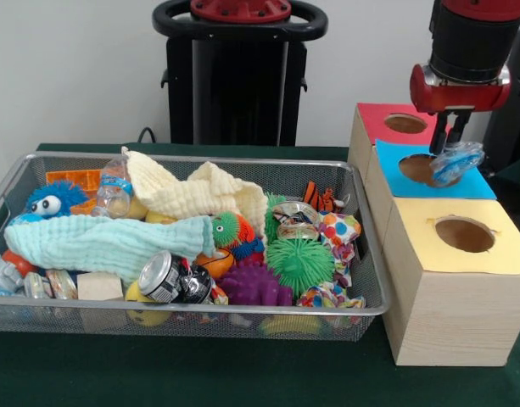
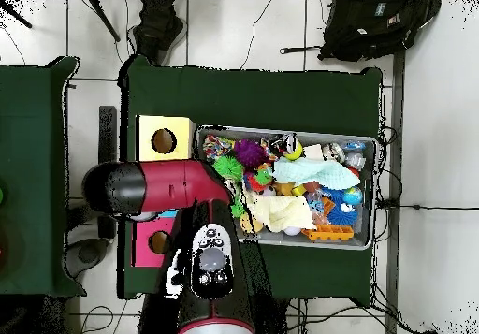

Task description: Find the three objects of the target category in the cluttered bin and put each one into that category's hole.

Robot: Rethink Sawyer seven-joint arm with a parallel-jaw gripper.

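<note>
Tool (image 1: 451, 142) at upper right of the frame, clenched on a crumpled plastic bottle (image 1: 456, 162).
Bottle hangs over the blue box's hole (image 1: 422, 169); wire bin (image 1: 361, 309) of clutter fills the left tabletop (image 1: 243, 373).

— What do you have at the boxes?

— You have a crumpled clear plastic bottle (image 1: 456, 162) with a blue label, pinched in the gripper (image 1: 449, 146) and hanging tilted over the round hole of the blue-topped box (image 1: 468, 185).

— And the other holes?

— The red-topped box (image 1: 377, 119) sits behind it, the yellow-topped box (image 1: 506, 248) in front; both holes look empty.
</note>
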